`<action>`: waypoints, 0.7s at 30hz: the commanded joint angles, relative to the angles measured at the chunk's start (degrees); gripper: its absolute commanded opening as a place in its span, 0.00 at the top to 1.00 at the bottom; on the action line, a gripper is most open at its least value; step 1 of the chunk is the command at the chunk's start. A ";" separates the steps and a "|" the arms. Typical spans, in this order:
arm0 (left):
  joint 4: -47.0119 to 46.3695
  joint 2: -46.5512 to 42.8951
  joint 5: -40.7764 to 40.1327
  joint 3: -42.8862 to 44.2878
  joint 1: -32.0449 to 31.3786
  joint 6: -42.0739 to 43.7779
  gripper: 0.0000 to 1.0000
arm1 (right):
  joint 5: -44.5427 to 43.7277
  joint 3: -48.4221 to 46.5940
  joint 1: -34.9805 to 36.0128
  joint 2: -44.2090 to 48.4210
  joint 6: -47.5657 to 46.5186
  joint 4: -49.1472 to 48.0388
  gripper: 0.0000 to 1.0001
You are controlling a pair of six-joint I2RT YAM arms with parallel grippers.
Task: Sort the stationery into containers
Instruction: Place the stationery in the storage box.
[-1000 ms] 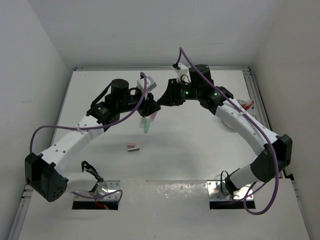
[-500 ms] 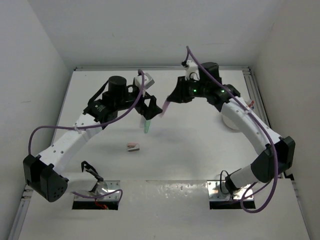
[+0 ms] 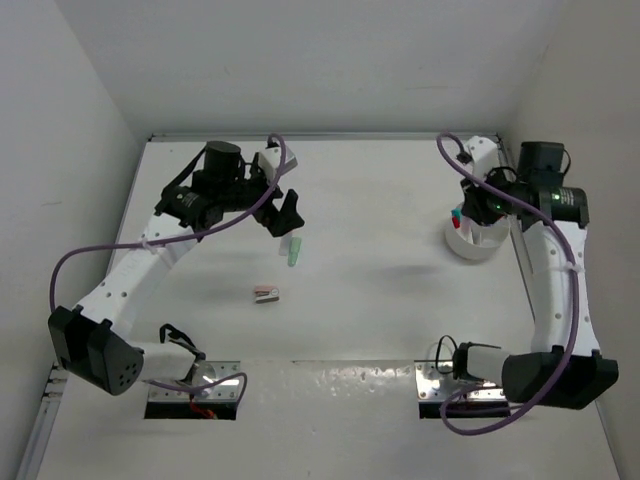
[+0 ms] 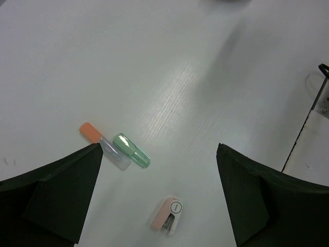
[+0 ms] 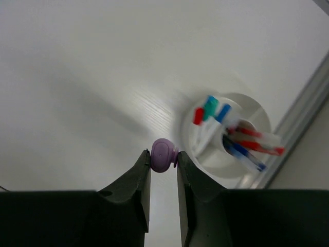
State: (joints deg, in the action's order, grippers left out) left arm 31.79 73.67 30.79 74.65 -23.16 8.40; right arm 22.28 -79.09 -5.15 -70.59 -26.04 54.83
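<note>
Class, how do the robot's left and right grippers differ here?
The left gripper is wide open and empty; the right gripper is shut on a purple highlighter. The left gripper hangs above the green highlighter and orange highlighter; the right gripper, near the white tub. Both hang in the air.

— How is the left arm (image 3: 140, 265) set?
— It reaches forward and in toward the middle, elbow bent and wrist tipped down. The left gripper (image 4: 158, 148) hangs in the air with its jaws spread wide.
— And the right arm (image 3: 555, 280)?
— It runs up along the right edge, wrist turned inward. The right gripper (image 5: 163, 153) has its jaws pinched on the end of a purple highlighter (image 5: 164, 156).
</note>
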 commanded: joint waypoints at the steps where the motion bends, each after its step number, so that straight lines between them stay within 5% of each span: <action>1: -0.85 -0.28 2.09 -0.64 0.83 1.18 0.00 | -1.80 1.57 -6.26 1.24 -19.11 5.20 1.00; 8: -2.52 -0.37 3.23 -2.84 1.89 1.35 0.00 | 2.84 3.49 -20.23 -2.10 -26.25 1.17 1.00; 21: -3.31 1.48 3.58 -2.84 3.03 1.18 0.01 | 11.64 10.62 -23.42 -3.59 -26.16 -7.63 1.00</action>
State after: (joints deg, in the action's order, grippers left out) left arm 30.33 74.94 33.26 71.35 -21.08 8.99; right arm 29.61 -69.38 -28.38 -74.43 -50.65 51.66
